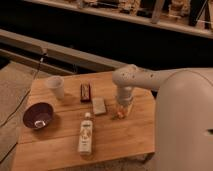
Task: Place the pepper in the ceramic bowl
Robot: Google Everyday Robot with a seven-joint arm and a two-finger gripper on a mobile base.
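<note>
My gripper (121,111) sits low on the right half of the table (50,150), shut above the pepper (120,115). On its bowl side, a flat grey packet (99,105) lies close and blocks a low sideways pass. A dark bar (86,92) lies behind the packet, and a bottle (85,135) lies lengthwise in front. I see bare wood between the bottle and the ceramic bowl (38,116). The white cup (56,86) stands behind the bowl, apart from it. Above them the air is open.

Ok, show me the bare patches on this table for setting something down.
Bare wood: between ceramic bowl and bottle; front right of the table, below the gripper shut above the pepper. Crowded: cup, dark bar and grey packet mid-table.
</note>
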